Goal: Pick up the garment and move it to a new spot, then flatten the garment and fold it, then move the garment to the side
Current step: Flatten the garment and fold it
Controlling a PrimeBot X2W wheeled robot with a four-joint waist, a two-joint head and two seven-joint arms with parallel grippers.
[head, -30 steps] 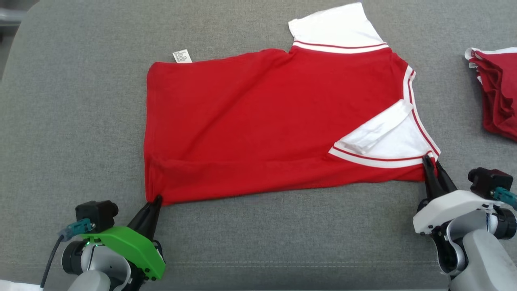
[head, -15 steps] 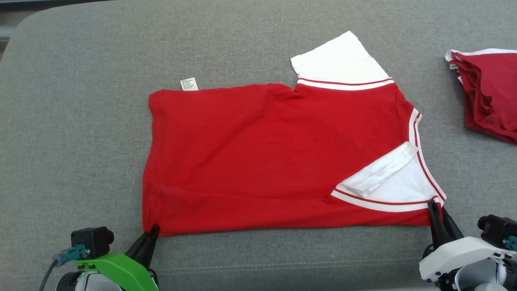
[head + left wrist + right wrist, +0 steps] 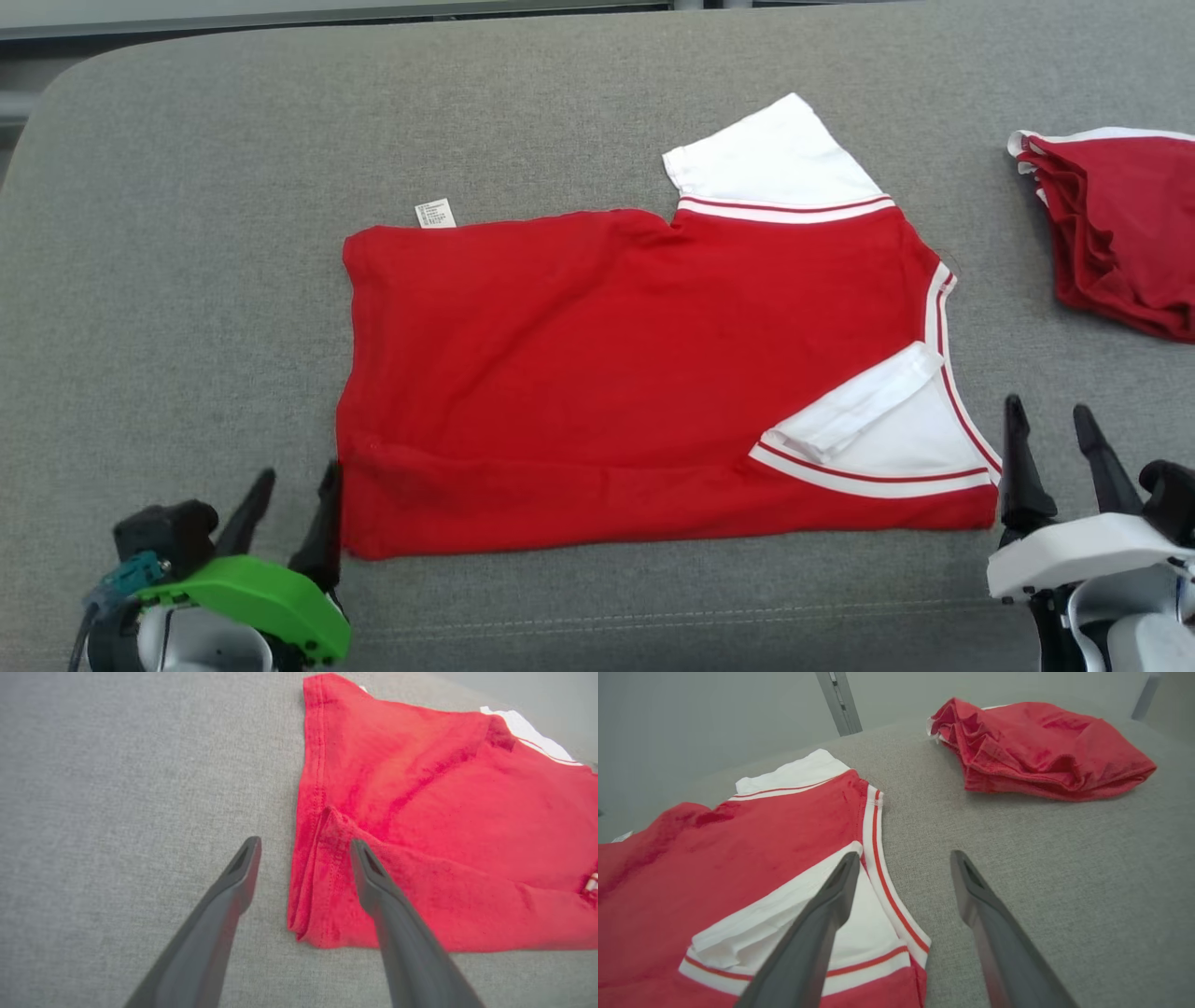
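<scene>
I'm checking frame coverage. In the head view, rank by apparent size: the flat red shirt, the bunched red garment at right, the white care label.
Largest to smallest:
1. flat red shirt
2. bunched red garment, partly cut off by the frame edge
3. white care label

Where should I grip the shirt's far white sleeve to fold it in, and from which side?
Probably its cuff edge, the far end: the white sleeve sticks out flat beyond the red shirt, so that edge is free. Come from the right with the right gripper, jaws open, pinching low against the grey cushion.
</scene>
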